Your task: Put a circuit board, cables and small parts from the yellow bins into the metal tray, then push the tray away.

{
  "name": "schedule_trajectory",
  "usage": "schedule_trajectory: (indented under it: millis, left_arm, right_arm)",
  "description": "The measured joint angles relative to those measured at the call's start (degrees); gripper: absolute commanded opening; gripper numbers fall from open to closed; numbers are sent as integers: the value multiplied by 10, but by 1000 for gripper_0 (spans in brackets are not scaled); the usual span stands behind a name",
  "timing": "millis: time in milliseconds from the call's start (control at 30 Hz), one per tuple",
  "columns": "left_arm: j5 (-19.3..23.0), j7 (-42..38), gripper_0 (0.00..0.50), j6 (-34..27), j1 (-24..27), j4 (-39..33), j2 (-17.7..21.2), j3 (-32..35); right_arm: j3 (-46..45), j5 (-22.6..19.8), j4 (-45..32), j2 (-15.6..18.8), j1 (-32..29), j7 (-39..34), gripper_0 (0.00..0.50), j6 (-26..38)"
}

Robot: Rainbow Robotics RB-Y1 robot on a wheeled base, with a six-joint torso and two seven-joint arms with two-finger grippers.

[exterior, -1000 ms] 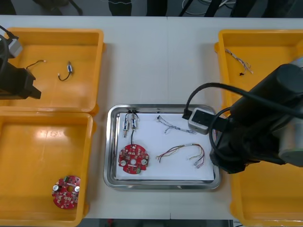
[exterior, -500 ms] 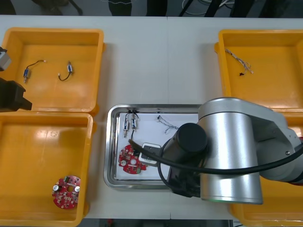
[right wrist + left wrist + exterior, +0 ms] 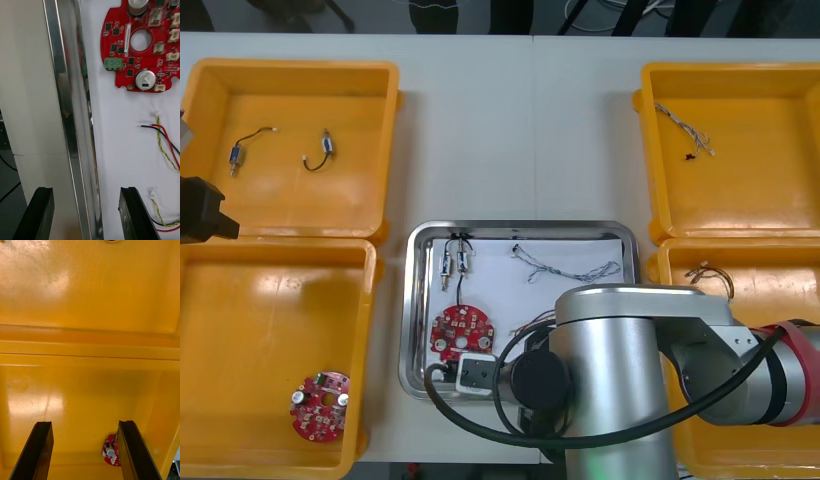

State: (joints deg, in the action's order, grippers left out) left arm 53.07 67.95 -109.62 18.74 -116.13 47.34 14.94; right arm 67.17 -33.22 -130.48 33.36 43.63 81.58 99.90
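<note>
Astride the shiny metal tray's rim (image 3: 68, 93), the right gripper (image 3: 86, 191) gapes empty beside a round red circuit board (image 3: 139, 56). The left gripper (image 3: 85, 423) gapes above yellow bins (image 3: 90, 296).

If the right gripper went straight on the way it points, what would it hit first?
Probably the metal tray's rim, which runs between the right gripper's open fingers; how far off is unclear.
</note>
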Motion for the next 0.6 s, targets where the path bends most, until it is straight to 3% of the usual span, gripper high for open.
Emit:
schedule_trajectory:
  millis: [600]
  left_arm:
    - [-5,15,500,0,0,0,0,0]
  right_arm:
    - [6,5,73,-28,-2,10,500,-9]
